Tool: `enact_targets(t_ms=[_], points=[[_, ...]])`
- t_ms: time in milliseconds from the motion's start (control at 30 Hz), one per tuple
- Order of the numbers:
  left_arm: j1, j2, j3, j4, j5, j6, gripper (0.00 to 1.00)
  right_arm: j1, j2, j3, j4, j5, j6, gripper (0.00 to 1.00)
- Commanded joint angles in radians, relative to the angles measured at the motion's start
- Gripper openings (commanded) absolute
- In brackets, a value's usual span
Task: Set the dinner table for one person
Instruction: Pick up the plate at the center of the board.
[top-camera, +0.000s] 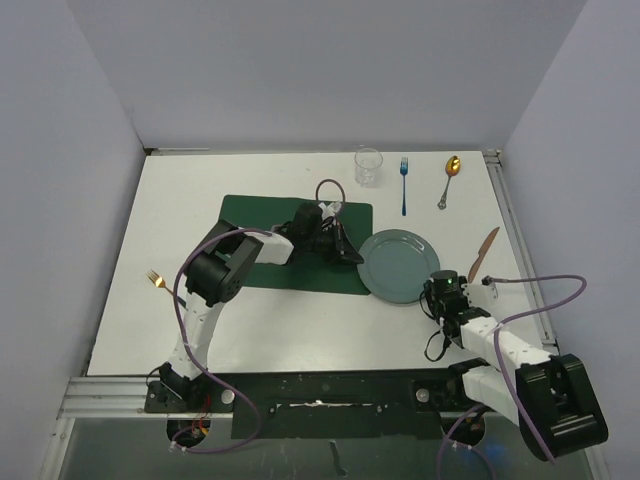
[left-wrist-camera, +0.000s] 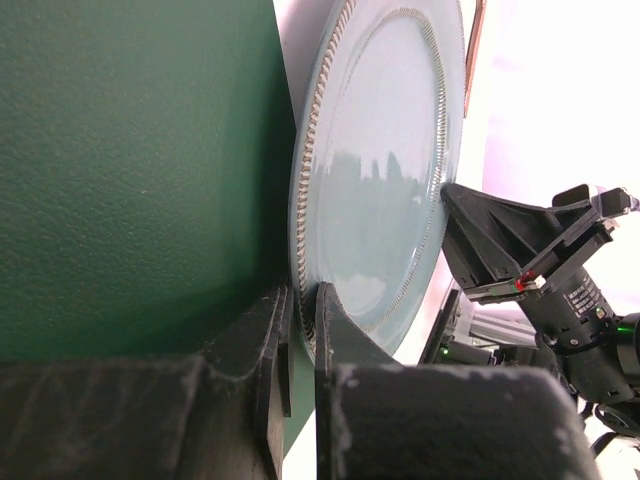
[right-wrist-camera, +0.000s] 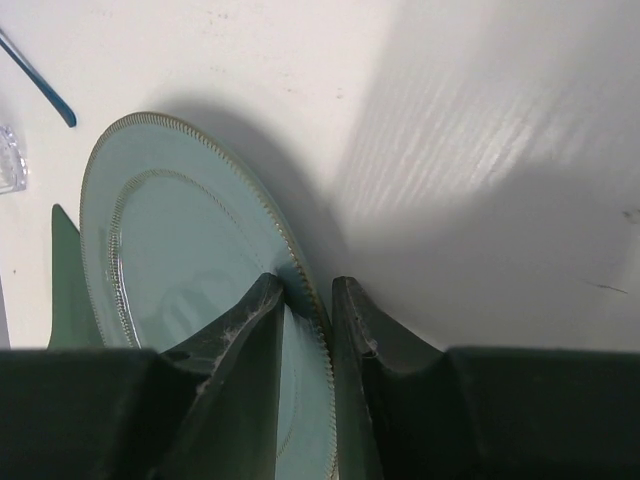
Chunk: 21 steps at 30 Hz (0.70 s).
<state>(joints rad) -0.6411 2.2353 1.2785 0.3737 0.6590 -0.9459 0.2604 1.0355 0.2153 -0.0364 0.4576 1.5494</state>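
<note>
While the left gripper clamps the plate rim, the right gripper straddles it, slightly open; the surface runs lengthwise left-right.

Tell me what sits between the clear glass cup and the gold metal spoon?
A slim blue fork lies between the clear glass cup and the gold metal spoon; the top view shows it.

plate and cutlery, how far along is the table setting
Done: green placemat lies flat. In hand: left gripper pinches the rim of the teal plate, right gripper straddles it, at the mat's edge. To do: glass, blue fork, gold spoon, knife and gold fork lie scattered.
</note>
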Motion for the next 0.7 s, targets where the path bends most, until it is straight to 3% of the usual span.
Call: enact_targets(t_ms=[0, 300, 667], points=[[-0.035, -0.011, 0.027, -0.044, 0.047, 0.086, 0.00, 0.000, 0.099, -0.001, -0.048, -0.113, -0.058, 0.00], [-0.035, -0.012, 0.009, -0.032, 0.034, 0.082, 0.00, 0.002, 0.004, -0.056, 0.037, -0.131, -0.120, 0.00], [-0.033, -0.049, -0.017, 0.011, 0.003, 0.057, 0.00, 0.001, -0.214, -0.005, -0.081, -0.080, -0.268, 0.00]])
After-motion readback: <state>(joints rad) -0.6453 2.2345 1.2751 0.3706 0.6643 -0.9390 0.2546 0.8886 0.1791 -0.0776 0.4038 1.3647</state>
